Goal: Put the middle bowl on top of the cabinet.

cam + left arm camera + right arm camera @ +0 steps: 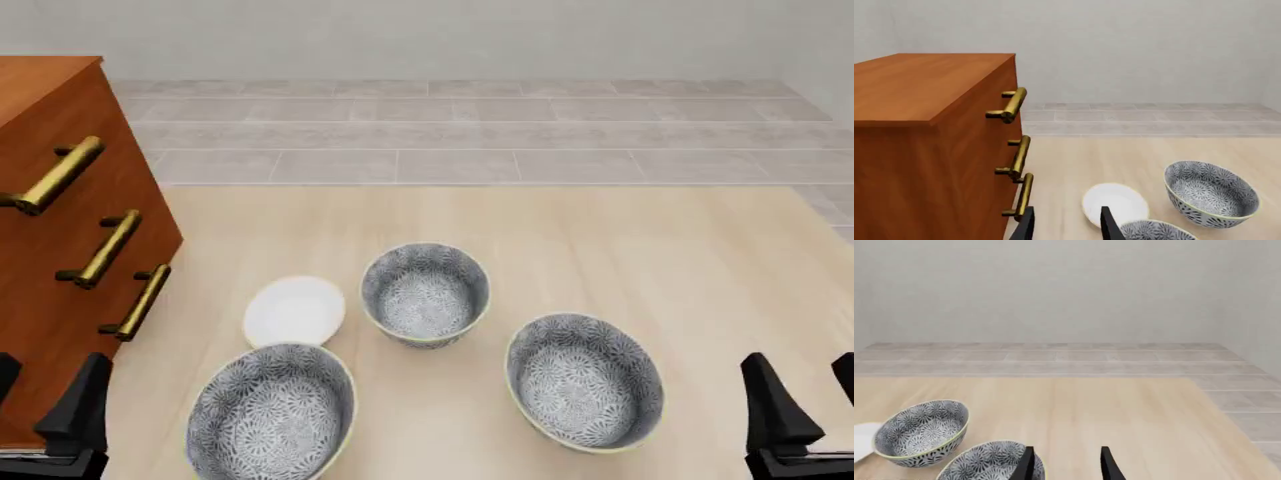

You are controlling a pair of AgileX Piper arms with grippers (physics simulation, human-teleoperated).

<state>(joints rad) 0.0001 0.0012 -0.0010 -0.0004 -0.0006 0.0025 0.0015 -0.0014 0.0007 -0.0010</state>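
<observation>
Three patterned bowls stand on the table [694, 250], and we see the middle bowl [274, 420] behind and between the other two, away from the left gripper [40, 405]. Both its fingers and the right gripper's [807, 400] are spread wide, holding nothing.

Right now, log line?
left gripper open | right gripper open | middle bowl on table, untouched | cabinet no bowl on top

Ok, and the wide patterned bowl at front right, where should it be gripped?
Probably by the rim. The wide bowl sits upright with its mouth open and looks too broad to span, so pinch its thin wall, one finger inside and one outside. Come down from above on the rim's right side, which is nearest the open right gripper and faces away from the deeper bowl.
</observation>
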